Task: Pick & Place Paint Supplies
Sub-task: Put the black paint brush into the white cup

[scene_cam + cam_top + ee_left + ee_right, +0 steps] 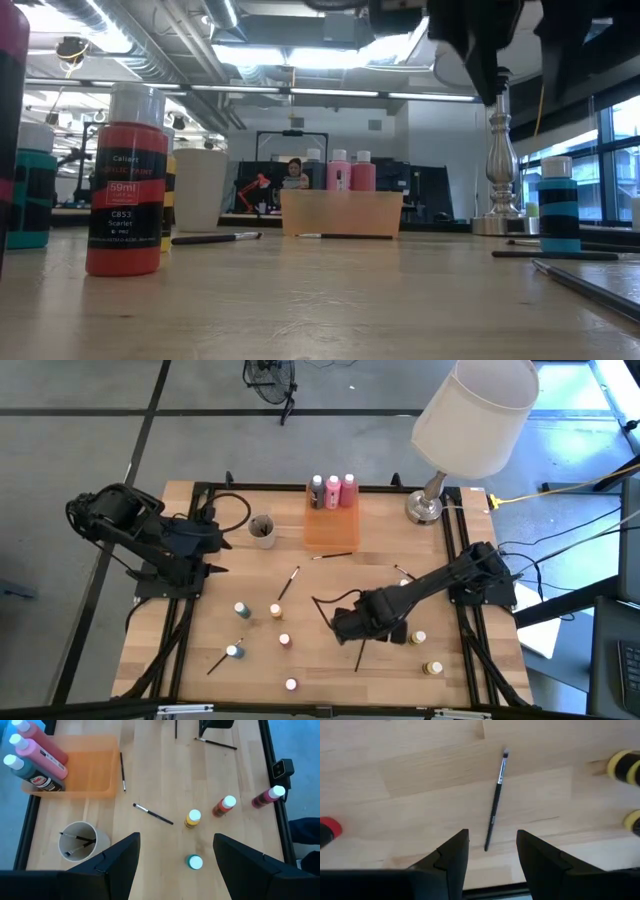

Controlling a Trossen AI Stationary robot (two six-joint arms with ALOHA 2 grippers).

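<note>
R gripper (492, 852): I see my right arm reached out over the near-middle of the wooden table (330, 585), fingers parted, nothing between them, hovering above a thin dark paintbrush (495, 800) lying flat on the wood. Brush end sits just ahead of the gap, not touched.
L gripper (175, 857): parked at the table's left side, fingers wide apart, empty, looking across the table.
Tray: translucent orange plastic tray (330, 525) at the far edge, middle. Three tall squeeze bottles (333, 491) (one dark, two pink, white caps) stand upright at its far end.
Cup: small round white cup (263, 529) just left of tray, w/ two brushes standing in it per left wrist view.
Loose brushes: one dark brush (332, 556) just beside the tray's near edge; another (288, 582) lies diagonal nearer mid-table; one more (218, 662) near-left, by a pot.
Small pots: white-capped pots scattered, upright, well apart: teal one (241, 609), yellow one (275, 611), red one (285, 641), another teal (233, 652), a pink-ish one (291, 684) at the near edge. R side: yellow-and-black pots (432, 668) near my right arm.
Low view: red pot labelled Scarlet (127, 180) close to the lens, teal-and-black pot (558, 205) on the right.
Lamp: white-shaded lamp w/ metal base (424, 508) at far-right corner.
</note>
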